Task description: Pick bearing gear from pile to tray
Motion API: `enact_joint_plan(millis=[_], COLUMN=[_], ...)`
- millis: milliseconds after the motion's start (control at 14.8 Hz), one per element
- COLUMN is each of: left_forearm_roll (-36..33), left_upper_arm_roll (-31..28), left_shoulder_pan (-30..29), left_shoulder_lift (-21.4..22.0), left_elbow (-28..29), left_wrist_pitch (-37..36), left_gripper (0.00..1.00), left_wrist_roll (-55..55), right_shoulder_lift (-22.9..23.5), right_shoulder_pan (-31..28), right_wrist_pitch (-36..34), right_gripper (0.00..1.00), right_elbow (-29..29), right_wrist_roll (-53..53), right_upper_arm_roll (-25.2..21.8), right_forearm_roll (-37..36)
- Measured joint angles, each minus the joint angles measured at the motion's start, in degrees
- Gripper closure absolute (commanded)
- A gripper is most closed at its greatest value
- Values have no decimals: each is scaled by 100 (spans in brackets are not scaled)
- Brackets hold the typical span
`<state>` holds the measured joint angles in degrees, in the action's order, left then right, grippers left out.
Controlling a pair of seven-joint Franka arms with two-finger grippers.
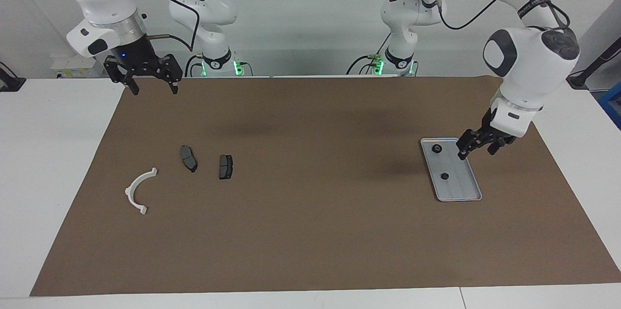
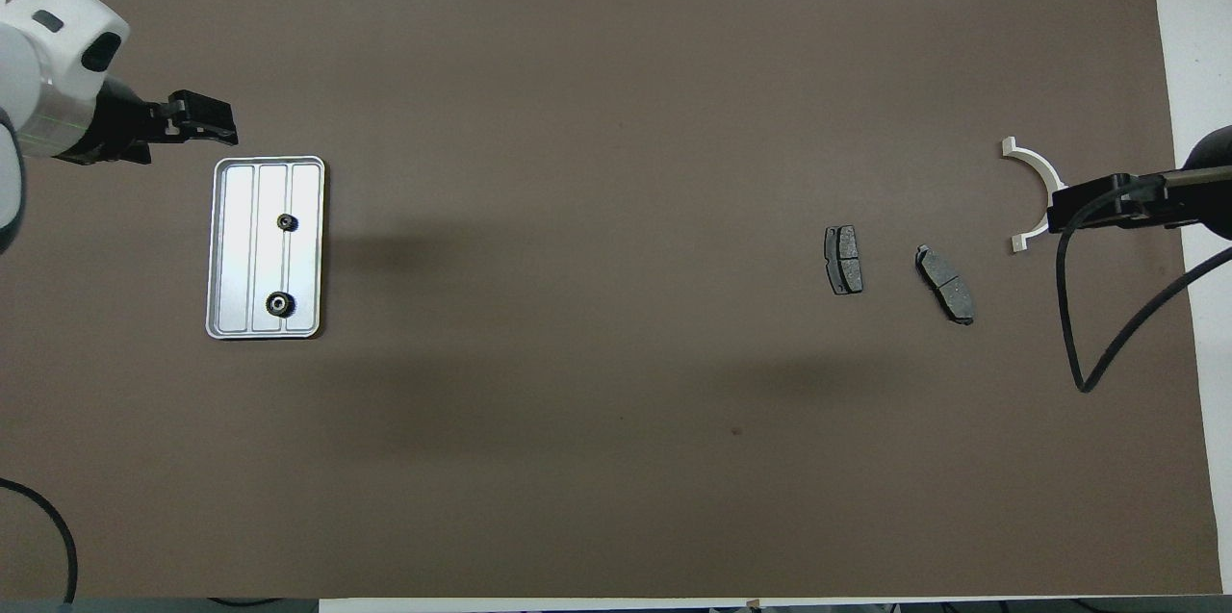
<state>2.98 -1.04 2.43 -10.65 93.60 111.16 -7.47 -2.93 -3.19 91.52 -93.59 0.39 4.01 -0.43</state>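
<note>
- Silver-grey metal: we see the tray (image 1: 453,187) on the brown mat (image 1: 310,231) toward the left arm's end of the table, its long side running away from the robots.
- We count two small black gears in the tray: one gear (image 1: 436,148) near the end closest to the robots, the second gear (image 1: 443,175) about mid-length. Both lie flat on the ribbed floor, well apart from each other.
- In the facing view, the left gripper (image 1: 478,151) hangs at about 2 o'clock from the tray's centre, raised over the tray's edge and the mat beside it. Its fingers stand apart and hold nothing.
- The right gripper (image 1: 153,87) hangs over the mat's edge at the right arm's end; this arm waits. Its fingers stand wide apart and empty.
- The rest of the pile lies toward the right arm's end: two dark brake pads, one pad (image 1: 188,158) just beside the other pad (image 1: 225,167), not touching.
- In the facing view, the white half-ring bracket (image 1: 138,189) lies at about 8 o'clock from the pads, apart from them.
</note>
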Motion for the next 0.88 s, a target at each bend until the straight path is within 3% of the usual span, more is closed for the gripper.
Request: enact_joint_plan(millis=[270,540,878], left_forearm_roll=[-8,-9,-8], left_upper_arm_roll=[-103,-170,-123], left_shoulder_pan=[-195,-787,-932], left_shoulder_lift=[710,1576,1821], left_elbow=[-121,-96,110], left_wrist_pitch=[-615,-1438,-1498], left_gripper=[0,0,0], left_wrist_roll=[458,1005,1000], right_shoulder_lift=[-3,-28,-30], right_shoulder_pan=[0,0,-1], right_wrist_pitch=[0,0,5], right_gripper=[0,0,0], right_elbow=[7,16,17], right_wrist_roll=[0,0,0], right_upper_arm_roll=[0,0,0], right_forearm_roll=[0,0,0])
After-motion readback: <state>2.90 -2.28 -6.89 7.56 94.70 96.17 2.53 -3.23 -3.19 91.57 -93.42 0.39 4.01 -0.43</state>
